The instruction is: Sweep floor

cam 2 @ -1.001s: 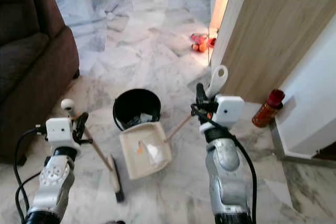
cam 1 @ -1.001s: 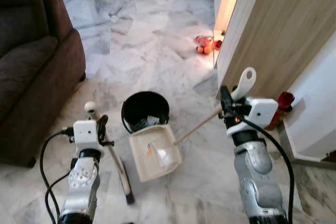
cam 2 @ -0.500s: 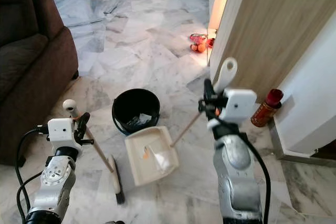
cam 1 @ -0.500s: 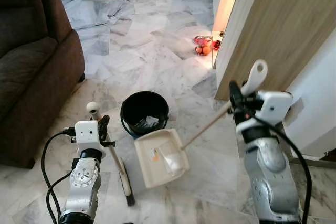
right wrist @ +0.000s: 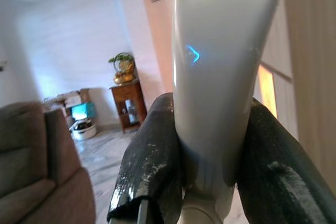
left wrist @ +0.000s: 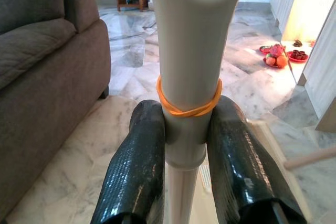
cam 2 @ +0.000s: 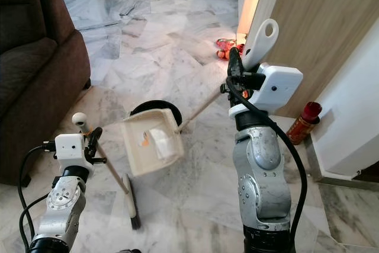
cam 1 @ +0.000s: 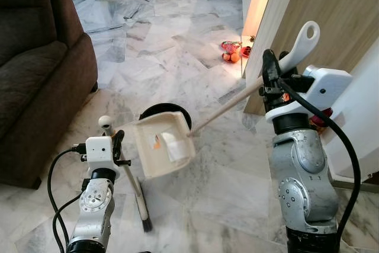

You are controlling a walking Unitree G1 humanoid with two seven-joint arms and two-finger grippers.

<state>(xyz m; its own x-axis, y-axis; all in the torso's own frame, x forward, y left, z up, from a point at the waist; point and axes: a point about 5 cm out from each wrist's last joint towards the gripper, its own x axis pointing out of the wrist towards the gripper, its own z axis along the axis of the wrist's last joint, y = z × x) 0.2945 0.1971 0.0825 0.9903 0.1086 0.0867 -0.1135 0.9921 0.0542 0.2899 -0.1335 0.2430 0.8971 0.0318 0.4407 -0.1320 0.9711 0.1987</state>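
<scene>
I am gripping the dustpan point(cam 1: 160, 144) handle in my right gripper point(cam 1: 273, 84), holding the paper scraps point(cam 1: 173, 145) above the black bin point(cam 1: 180, 115) and needing a steady tilt over its rim, while my left gripper point(cam 1: 115, 146) is clamping the broom point(cam 1: 140, 201) on the floor.

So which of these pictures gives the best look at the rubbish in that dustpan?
The left eye view: the dustpan tilts its open face toward the camera above the black bin, showing crumpled white paper and an orange scrap. The right eye view shows the same. The wrist views show mainly the fingers gripping the handles.
</scene>
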